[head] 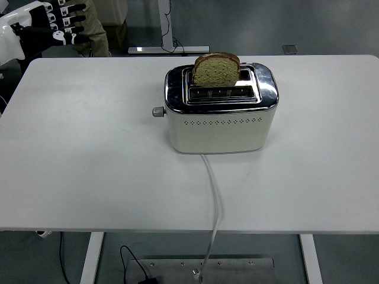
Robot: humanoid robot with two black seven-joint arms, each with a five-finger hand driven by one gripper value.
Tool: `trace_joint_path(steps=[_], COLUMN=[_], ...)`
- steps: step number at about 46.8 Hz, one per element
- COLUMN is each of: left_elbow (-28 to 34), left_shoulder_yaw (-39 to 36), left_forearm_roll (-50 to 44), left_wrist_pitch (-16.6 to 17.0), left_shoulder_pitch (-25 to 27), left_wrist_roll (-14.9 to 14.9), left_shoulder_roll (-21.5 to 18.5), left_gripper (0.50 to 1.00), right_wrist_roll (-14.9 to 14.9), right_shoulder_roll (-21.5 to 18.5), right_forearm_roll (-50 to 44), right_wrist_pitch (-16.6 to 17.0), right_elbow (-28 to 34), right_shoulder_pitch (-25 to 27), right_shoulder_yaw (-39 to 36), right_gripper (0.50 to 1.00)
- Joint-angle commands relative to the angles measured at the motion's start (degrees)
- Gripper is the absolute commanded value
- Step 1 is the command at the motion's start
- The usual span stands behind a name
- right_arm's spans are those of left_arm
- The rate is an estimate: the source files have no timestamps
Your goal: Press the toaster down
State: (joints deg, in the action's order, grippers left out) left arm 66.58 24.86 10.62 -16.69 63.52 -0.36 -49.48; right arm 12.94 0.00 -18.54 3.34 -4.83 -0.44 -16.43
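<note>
Head view: left hand, fingers spread and holding nothing, raised at the surface's far-left corner. Toaster stands mid-surface, bread slice protruding. Probably rigid and stable; press its small lever knob on the left end.

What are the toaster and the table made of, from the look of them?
The toaster: its top looks like polished metal, since it mirrors the room; its cream body is matt, painted metal or plastic, I cannot tell which. The table: a smooth white matt top, probably laminate, on white legs that look like painted metal.
</note>
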Motion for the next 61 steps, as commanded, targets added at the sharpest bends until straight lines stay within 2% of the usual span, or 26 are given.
trace_joint_path(steps=[1,7,13,26,42,50,61], left_elbow=[1.4,3.5,5.8,9.7,14.1,13.8,12.5], left_shoulder_yaw=[-0.1,-0.1,-0.3,-0.6,-3.5,-3.5,-3.5], left_forearm_roll=[3.3,9.7,17.3,30.0,38.2,40.8,43.1], left_wrist_pitch=[-2.6,-6.9,-11.5,-18.1,-18.3,-18.3,-15.0], left_shoulder_pitch=[1.0,2.7,3.8,5.1,4.9,3.2,0.0], left_wrist_roll=[1.1,3.0,3.2,4.8,4.8,4.8,4.7], left_shoulder_roll=[-0.2,-0.8,-2.2,-3.2,-4.0,-1.9,1.1], left_gripper=[1.0,1.0,1.0,1.0,1.0,1.0,1.0], right_wrist_roll=[0.0,0.0,0.0,0.0,0.0,0.0,0.1], right_shoulder_roll=[0.0,0.0,0.0,0.0,0.0,0.0,0.0], right_forearm_roll=[0.0,0.0,0.0,0.0,0.0,0.0,0.0], right_wrist_pitch=[0.0,0.0,0.0,0.0,0.0,0.0,0.0], right_elbow=[0.0,0.0,0.0,0.0,0.0,0.0,0.0], right_shoulder_pitch=[0.0,0.0,0.0,0.0,0.0,0.0,0.0], right_shoulder_yaw=[0.0,0.0,0.0,0.0,0.0,0.0,0.0], right_gripper=[0.998,0.998,0.998,0.998,0.998,0.998,0.998])
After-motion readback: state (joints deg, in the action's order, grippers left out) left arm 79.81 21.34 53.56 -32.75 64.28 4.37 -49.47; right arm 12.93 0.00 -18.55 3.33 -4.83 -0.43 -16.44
